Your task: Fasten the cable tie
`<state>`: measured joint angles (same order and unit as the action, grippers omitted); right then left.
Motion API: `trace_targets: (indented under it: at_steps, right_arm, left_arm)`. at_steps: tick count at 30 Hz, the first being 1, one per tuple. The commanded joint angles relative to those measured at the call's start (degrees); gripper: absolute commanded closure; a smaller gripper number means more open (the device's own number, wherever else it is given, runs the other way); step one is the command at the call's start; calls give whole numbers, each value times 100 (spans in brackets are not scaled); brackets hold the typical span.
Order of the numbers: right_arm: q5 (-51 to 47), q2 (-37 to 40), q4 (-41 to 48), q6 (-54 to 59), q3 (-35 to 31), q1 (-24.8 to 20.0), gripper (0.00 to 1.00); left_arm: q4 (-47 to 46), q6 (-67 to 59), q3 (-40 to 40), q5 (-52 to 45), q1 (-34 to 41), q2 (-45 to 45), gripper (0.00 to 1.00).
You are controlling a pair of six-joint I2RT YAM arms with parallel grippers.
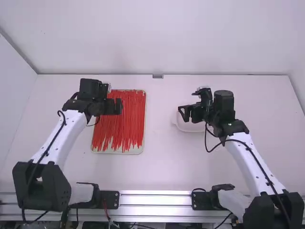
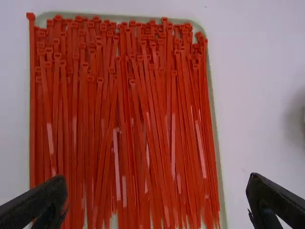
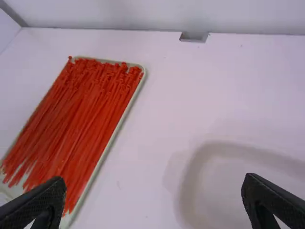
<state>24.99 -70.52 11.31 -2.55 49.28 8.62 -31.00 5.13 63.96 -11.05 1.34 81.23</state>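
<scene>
I judge the job barely begun: neither gripper holds a tie, and picking one, threading its tail through its head and pulling tight all remain. My left gripper (image 2: 155,207) hangs wide open directly above the red cable ties (image 2: 124,124) heaped on their tray (image 1: 116,151). My right gripper (image 3: 152,202), also wide, hangs well aside from them, over a white dish (image 1: 183,126).

White dish (image 1: 180,126) sits on white table (image 1: 167,160).
</scene>
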Motion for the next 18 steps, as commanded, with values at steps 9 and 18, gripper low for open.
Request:
trace_targets:
  at_steps: [9,18]
  right_arm:
    - [525,-577,13,94,675,251,2]
    - [501,-955,133,153,1147,577,2]
  left_arm:
    - [-280,-48,1434,-184,15,1381,1]
    - [-221,-116,2214,-468,15,2409,0]
